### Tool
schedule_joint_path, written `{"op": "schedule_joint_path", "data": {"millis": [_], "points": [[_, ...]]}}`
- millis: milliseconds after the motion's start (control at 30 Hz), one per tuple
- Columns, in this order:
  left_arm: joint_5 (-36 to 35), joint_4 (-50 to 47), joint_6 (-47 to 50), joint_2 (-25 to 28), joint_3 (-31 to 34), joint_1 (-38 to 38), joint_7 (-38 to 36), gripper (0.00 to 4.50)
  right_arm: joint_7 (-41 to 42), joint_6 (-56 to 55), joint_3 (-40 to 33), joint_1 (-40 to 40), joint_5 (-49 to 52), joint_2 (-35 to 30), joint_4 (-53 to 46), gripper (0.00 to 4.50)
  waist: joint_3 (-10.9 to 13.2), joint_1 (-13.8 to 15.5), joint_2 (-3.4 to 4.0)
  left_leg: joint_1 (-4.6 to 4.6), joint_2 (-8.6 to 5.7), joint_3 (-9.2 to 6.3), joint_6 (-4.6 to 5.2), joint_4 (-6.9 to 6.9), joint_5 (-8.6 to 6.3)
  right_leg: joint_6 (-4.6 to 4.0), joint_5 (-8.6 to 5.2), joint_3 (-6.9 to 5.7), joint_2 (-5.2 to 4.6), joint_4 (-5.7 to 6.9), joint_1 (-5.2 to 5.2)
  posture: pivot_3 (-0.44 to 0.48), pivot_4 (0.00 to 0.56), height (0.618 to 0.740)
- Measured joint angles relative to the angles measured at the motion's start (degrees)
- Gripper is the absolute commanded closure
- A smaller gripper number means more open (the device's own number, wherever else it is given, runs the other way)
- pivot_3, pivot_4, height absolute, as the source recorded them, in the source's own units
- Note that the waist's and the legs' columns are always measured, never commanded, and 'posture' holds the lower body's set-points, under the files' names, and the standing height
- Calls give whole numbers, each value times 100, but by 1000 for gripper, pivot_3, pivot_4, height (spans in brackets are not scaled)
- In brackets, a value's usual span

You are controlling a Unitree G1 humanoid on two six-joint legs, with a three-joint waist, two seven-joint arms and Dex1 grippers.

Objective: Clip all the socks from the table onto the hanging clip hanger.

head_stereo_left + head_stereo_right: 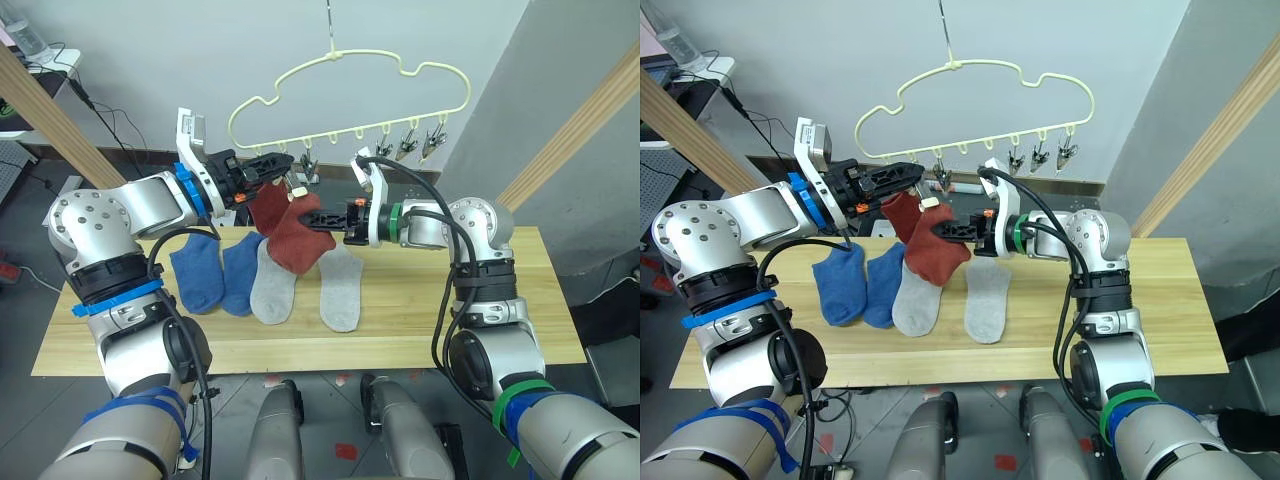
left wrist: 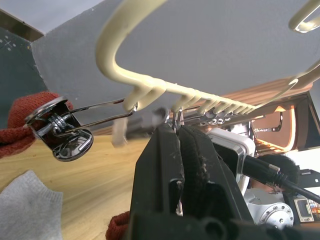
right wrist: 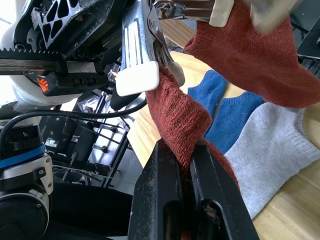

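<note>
Rust-red sock (image 1: 297, 243) is pinched in my right gripper (image 1: 312, 219) under the clip hanger (image 1: 350, 85); my left gripper (image 1: 278, 165) squeezes a clip (image 2: 176, 125).

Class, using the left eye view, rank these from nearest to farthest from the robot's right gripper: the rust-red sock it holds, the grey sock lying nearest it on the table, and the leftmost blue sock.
1. Held rust-red sock, pinched in the right gripper, above the table.
2. Grey sock, just below the gripper, flat on the table.
3. Leftmost blue sock, far off to the robot's left.
</note>
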Motion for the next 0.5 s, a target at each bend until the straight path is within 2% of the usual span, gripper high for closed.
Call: {"op": "schedule_joint_path", "data": {"millis": [367,500], "points": [[-62,-382,-207,1,-184,207,-144,4500,-385,138,-287,-333,207,194,247,4483,0,1,0,0,0,1,0,-12,0,0,0,0,0,-3,-5,12,322,740],[-147,-452,-240,18,-170,251,-195,3302,-419,124,-296,-378,208,197,330,4500,0,4,0,-3,0,1,0,-19,0,0,0,0,0,-10,-7,18,322,740]]}}
